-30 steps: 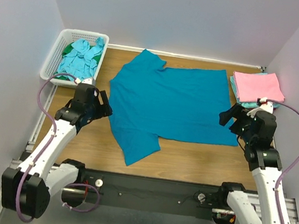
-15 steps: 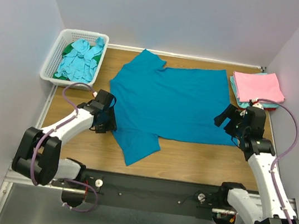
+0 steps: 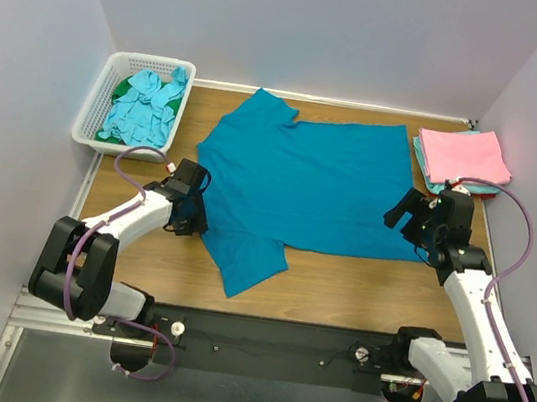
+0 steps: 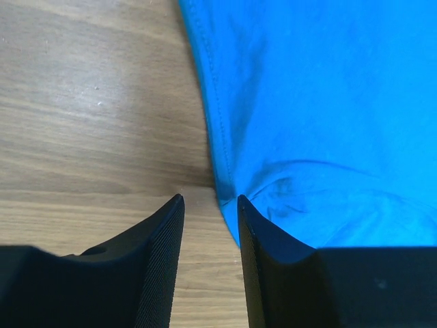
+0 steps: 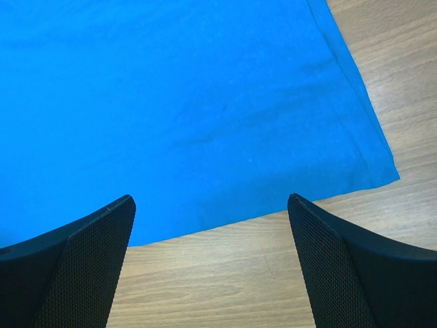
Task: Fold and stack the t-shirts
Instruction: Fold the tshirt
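Top view: teal-blue t-shirt (image 3: 312, 182) lies spread flat mid-table (image 3: 357, 285), collar end to the left, hem to the right, one sleeve pointing near, the other far. Left gripper (image 3: 193, 213) is down at the shirt's left edge, just above the near sleeve. Right gripper (image 3: 406, 212) sits over the hem's near end, on the right. White basket (image 3: 89, 114) is in the far left corner, holding crumpled aqua shirts (image 3: 146, 107) with a green shirt (image 3: 123, 88) under them. In the far right corner there's a folded pink shirt (image 3: 462, 154) on top of a folded turquoise shirt (image 3: 425, 156). Both are right beside the teal one's hem, and the stack is just beyond the right gripper.

Left wrist: left gripper (image 4: 209, 201) has its jaws only narrowly apart. The teal-blue t-shirt (image 4: 321, 102) has its stitched edge running down into the gap. The right-hand finger (image 4: 263, 246) sits on cloth, which puckers around its tip. The left-hand finger (image 4: 160, 253) is over bare table (image 4: 89, 102), with a strip of wood showing between it and the hem. So it's not clamped on the cloth; the edge is just bracketed.

Right wrist: right gripper (image 5: 210, 201) has its jaws spread wide and holds nothing. The teal-blue t-shirt (image 5: 184, 102) fills most of the view, flat with faint creases. Its side edge crosses between the fingers, and the hem corner lies near the right-hand finger (image 5: 341, 266). Bare table (image 5: 403, 68) shows beyond the hem and at the fingertips.
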Robot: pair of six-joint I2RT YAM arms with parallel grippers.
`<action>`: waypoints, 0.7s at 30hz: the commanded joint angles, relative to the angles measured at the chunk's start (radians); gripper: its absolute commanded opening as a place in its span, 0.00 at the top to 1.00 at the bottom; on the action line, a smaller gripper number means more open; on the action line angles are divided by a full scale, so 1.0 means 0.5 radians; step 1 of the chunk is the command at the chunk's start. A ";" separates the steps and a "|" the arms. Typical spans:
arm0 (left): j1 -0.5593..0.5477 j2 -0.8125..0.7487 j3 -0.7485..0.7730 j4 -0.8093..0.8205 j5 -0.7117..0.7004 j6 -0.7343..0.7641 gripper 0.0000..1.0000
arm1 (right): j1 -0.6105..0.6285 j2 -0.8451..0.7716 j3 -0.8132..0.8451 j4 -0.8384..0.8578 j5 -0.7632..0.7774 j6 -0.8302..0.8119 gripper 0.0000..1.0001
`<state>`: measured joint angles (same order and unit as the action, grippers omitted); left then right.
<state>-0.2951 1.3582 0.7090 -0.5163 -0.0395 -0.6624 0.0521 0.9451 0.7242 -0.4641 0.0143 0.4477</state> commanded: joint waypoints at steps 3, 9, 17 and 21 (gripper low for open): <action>-0.008 0.023 0.036 0.082 -0.019 -0.022 0.55 | -0.009 0.021 -0.019 -0.001 0.063 -0.015 0.02; -0.011 0.109 0.030 0.115 0.011 -0.004 0.55 | -0.009 0.043 -0.016 -0.001 0.057 -0.024 0.02; -0.048 0.176 0.061 0.069 -0.001 0.006 0.61 | -0.009 0.021 -0.010 -0.020 0.103 -0.018 0.02; -0.069 0.201 0.085 -0.010 -0.035 0.012 0.61 | -0.009 0.027 0.009 -0.026 0.119 -0.012 0.02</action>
<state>-0.3168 1.4326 0.7399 -0.4763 -0.0387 -0.6594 0.0521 0.9619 0.7242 -0.4644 0.0349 0.4442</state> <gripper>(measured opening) 0.391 0.983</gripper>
